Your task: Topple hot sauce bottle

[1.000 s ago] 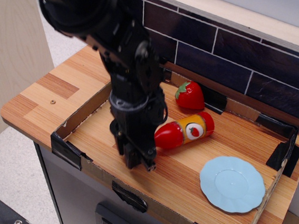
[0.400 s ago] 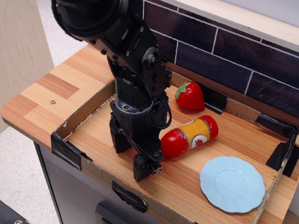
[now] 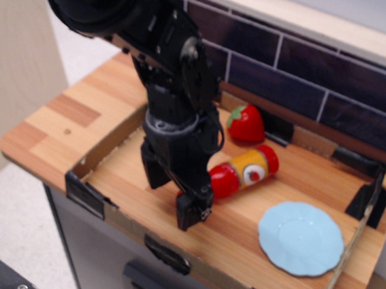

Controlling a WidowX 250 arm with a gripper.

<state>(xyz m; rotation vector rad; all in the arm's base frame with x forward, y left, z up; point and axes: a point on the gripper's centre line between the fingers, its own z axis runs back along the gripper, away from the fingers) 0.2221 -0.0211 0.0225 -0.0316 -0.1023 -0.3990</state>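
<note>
Small red plastic hot sauce bottle [image 3: 243, 174] with yellow label band lies on its side on the wooden worktop [image 3: 225, 240], beside the black claw [image 3: 173, 198], fingers apart and empty; risk: a claw sweep could roll it into the red toy strawberry [image 3: 245, 124].

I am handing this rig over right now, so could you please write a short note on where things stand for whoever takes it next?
Gripper: open, empty, fingers pointing down over the tray floor, just left of the bottle.
Hot sauce bottle: lying on its side in the tray, between the strawberry and the blue plate; its left end is hidden behind the gripper, so contact cannot be told.
Done: the bottle is toppled.
Left: probably only to lift the arm clear.
</note>
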